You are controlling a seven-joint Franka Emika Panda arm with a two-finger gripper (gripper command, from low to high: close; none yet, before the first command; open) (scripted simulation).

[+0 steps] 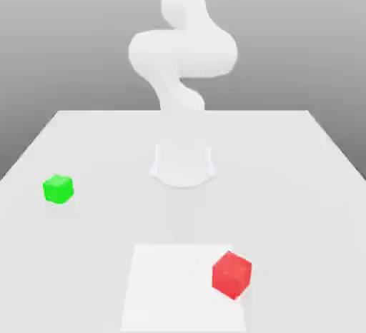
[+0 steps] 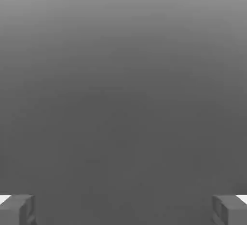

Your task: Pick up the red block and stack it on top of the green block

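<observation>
The red block (image 1: 232,275) is sitting low right and the green block (image 1: 58,189) mid-left on the table (image 1: 300,181), well apart, while the gripper (image 2: 123,209) is hanging wide open, empty.

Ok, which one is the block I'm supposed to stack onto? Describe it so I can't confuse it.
Start from the white table in the exterior view, with the robot's round base at its middle. Go to the exterior view's left of that base, near the table's edge: the green block sits there alone. It is bright green, while the only other cube, the red block, lies nearer the camera on the exterior view's right.
</observation>
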